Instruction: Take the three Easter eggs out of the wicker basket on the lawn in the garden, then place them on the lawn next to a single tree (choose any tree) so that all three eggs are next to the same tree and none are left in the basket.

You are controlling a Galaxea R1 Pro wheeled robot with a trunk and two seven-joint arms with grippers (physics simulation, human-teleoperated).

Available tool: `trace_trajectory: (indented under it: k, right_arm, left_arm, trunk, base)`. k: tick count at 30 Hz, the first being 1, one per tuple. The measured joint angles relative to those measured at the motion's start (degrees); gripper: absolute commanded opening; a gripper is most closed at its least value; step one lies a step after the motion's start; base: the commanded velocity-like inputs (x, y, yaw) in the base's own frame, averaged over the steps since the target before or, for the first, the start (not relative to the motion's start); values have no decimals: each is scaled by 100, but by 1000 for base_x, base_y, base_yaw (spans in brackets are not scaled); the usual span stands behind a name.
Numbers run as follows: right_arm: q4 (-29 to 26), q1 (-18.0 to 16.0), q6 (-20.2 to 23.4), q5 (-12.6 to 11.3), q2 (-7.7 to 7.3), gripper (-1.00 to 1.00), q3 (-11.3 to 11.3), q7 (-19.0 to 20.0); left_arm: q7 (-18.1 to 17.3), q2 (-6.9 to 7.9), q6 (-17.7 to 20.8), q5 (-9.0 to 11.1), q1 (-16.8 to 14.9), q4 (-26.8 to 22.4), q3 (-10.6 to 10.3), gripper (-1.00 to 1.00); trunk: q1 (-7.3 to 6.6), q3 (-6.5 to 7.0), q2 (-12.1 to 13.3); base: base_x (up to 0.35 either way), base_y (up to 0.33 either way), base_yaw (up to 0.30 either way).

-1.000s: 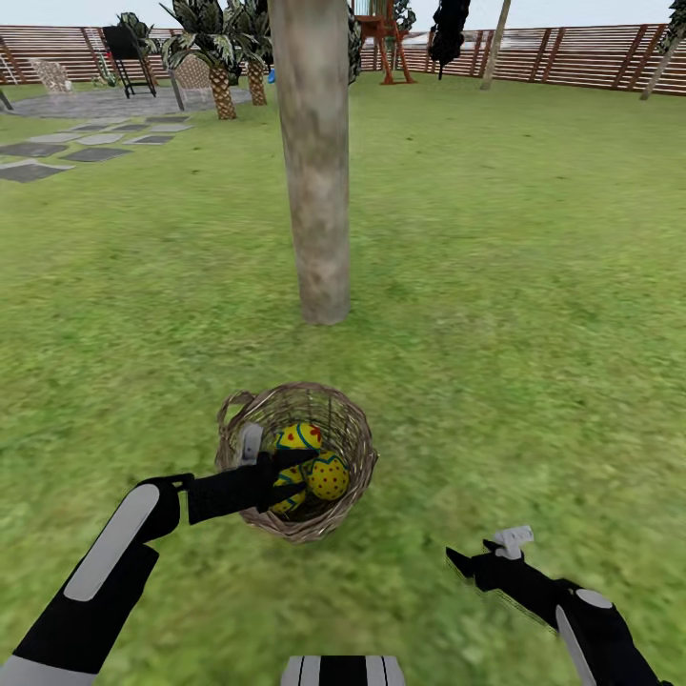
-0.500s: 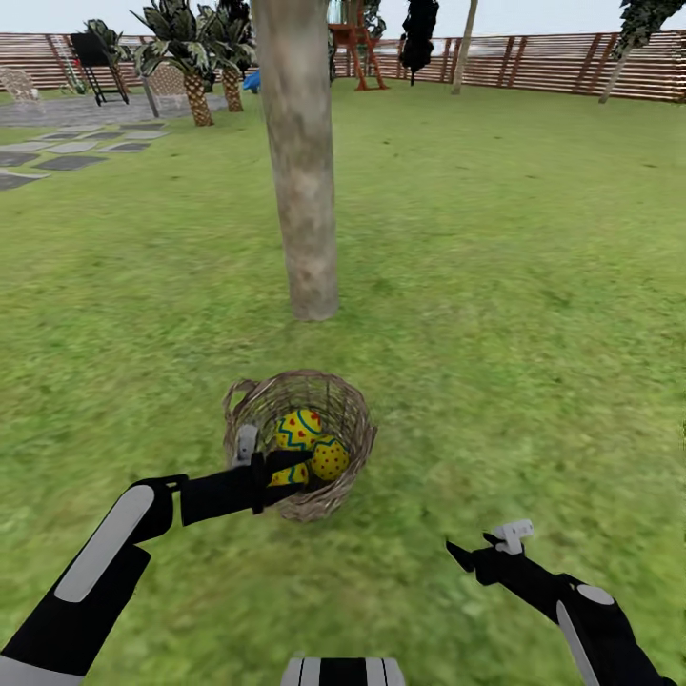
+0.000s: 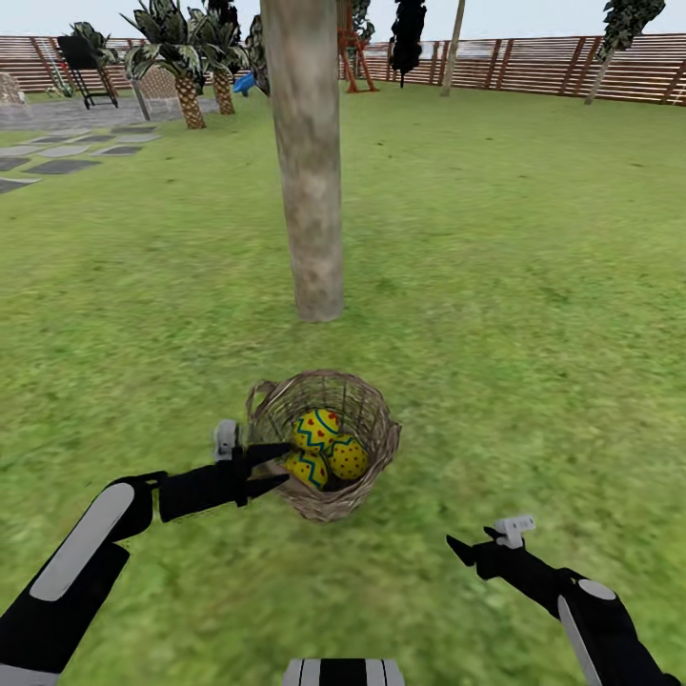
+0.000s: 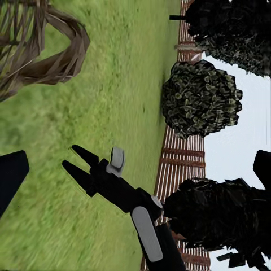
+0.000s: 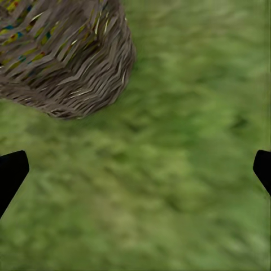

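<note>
Three Easter eggs (image 3: 324,448) sit in wicker basket (image 3: 373,419) near tree (image 3: 307,162). Left pincer (image 3: 284,464) open, empty, at the rim (right pincer (image 3: 455,550) open, idle). Recommend: reach deeper, straddle the nearest egg.

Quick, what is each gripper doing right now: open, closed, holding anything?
Left gripper: open, empty, at the wicker basket rim.
Right gripper: open, empty, above the lawn.
</note>
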Motion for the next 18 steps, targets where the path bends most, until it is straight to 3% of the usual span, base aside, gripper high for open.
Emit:
trace_trajectory:
  k: [4, 5, 10, 13, 15, 18]
  right_arm:
    - [-75, 0, 260, 2, 0, 100, -4, 0]
    - [-226, 0, 492, 2, -2, 100, -8, -3]
    - [-950, 0, 1543, 11, -14, 100, -25, -31]
    - [-1132, -10, 1942, 14, -173, 100, -30, -42]
    - [-1281, -79, 2487, 9, -404, 100, -44, -32]
    - [-1547, -189, 2971, -14, -545, 100, -49, -18]
  left_arm:
    - [-592, 241, 1, 64, 0, -2, 364, 100]
    - [-744, 291, 1, 70, -1, -2, 553, 100]
    - [-848, 387, 0, 53, 0, -2, 856, 100]
    - [-862, 552, 0, 50, 0, -2, 915, 100]
    - [-863, 714, -10, 57, 0, -1, 1070, 100]
    - [-862, 889, -14, 49, 0, 12, 1150, 100]
  trunk:
    - [0, 0, 0]
    - [0, 0, 0]
    - [0, 0, 0]
    - [0, 0, 0]
    - [0, 0, 0]
    - [0, 0, 0]
  base:
    - [0, 5, 0]
    - [0, 0, 0]
    - [0, 0, 0]
    - [0, 0, 0]
    - [0, 0, 0]
    - [0, 0, 0]
